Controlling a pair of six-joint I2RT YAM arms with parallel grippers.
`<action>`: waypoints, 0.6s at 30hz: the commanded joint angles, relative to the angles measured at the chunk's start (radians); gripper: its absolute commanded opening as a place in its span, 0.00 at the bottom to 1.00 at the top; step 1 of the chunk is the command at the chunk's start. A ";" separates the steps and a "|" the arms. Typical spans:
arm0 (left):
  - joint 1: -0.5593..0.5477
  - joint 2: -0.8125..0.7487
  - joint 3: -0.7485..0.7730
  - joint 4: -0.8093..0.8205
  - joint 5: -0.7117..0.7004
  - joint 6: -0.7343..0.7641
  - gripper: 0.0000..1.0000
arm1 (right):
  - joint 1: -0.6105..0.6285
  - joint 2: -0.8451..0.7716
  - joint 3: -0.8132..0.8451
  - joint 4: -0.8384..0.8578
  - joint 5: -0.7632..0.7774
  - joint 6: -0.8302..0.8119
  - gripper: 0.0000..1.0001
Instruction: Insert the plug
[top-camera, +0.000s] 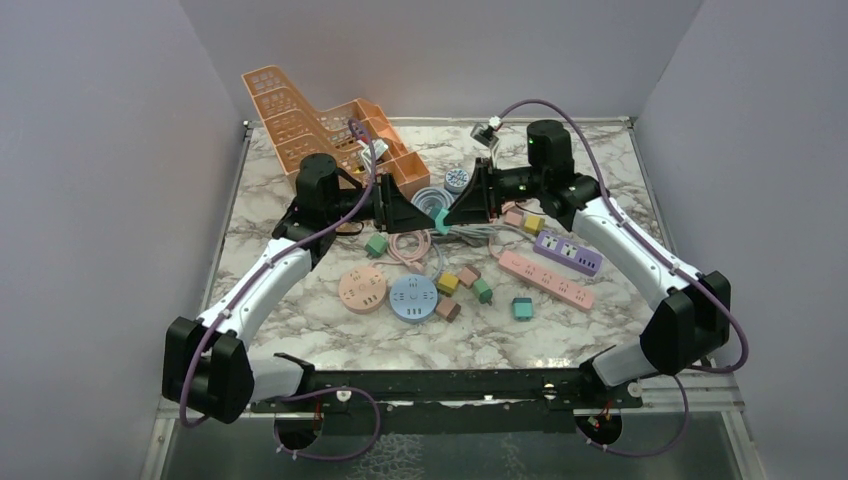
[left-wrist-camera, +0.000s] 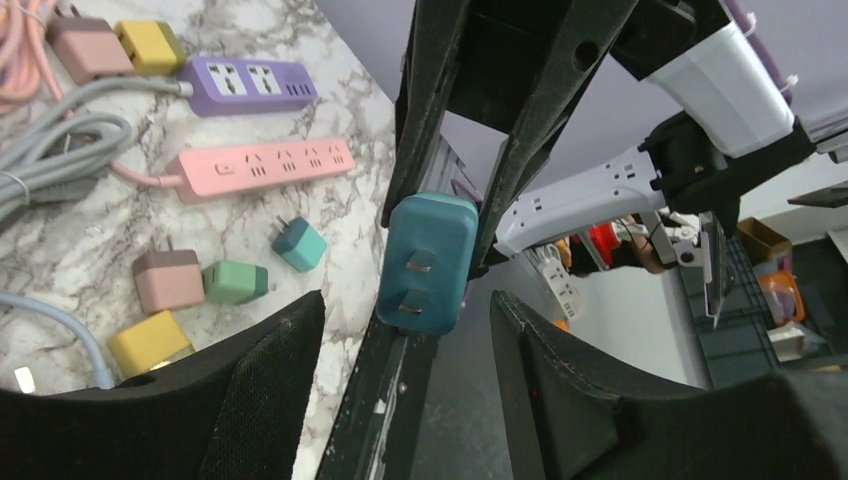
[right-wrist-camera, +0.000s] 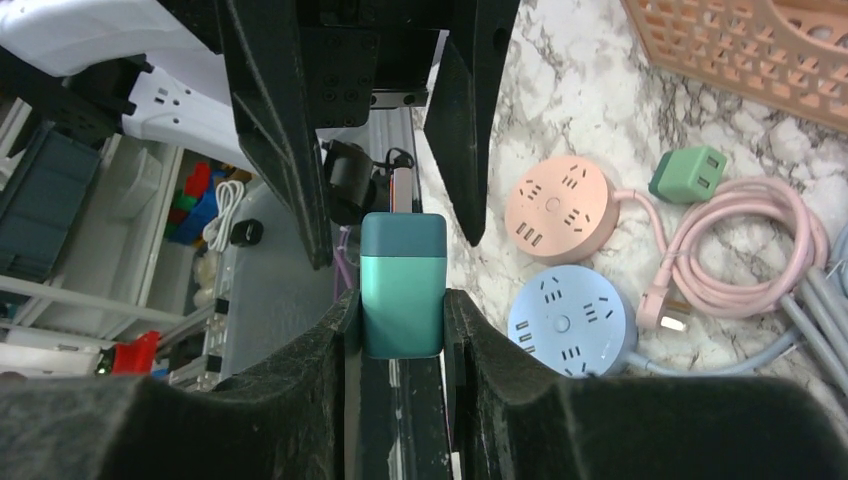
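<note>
A teal plug (top-camera: 441, 221) hangs in the air over the middle of the table. My right gripper (right-wrist-camera: 400, 300) is shut on it, its pads pressed on both sides of the plug (right-wrist-camera: 402, 290). In the left wrist view the plug (left-wrist-camera: 428, 262) shows two metal prongs pointing toward my left gripper (left-wrist-camera: 405, 305). That gripper is open, its fingers (right-wrist-camera: 285, 150) standing wider than the plug and not touching it. The two grippers meet nose to nose, the left gripper (top-camera: 420, 213) just left of the plug.
On the marble lie a pink power strip (top-camera: 545, 279), a purple power strip (top-camera: 568, 251), a round pink socket (top-camera: 362, 290) and a round blue socket (top-camera: 413, 298). Several small coloured plugs and coiled cables lie around them. An orange basket (top-camera: 320, 125) stands at the back left.
</note>
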 joint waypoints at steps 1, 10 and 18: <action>-0.027 0.040 0.018 -0.015 0.065 0.022 0.60 | -0.002 0.041 0.048 -0.104 -0.045 -0.080 0.20; -0.037 0.085 0.041 0.017 0.054 -0.025 0.14 | -0.002 0.040 0.014 -0.073 -0.064 -0.035 0.20; -0.046 0.038 0.029 0.100 -0.050 -0.118 0.00 | -0.002 -0.081 -0.205 0.371 0.170 0.398 0.45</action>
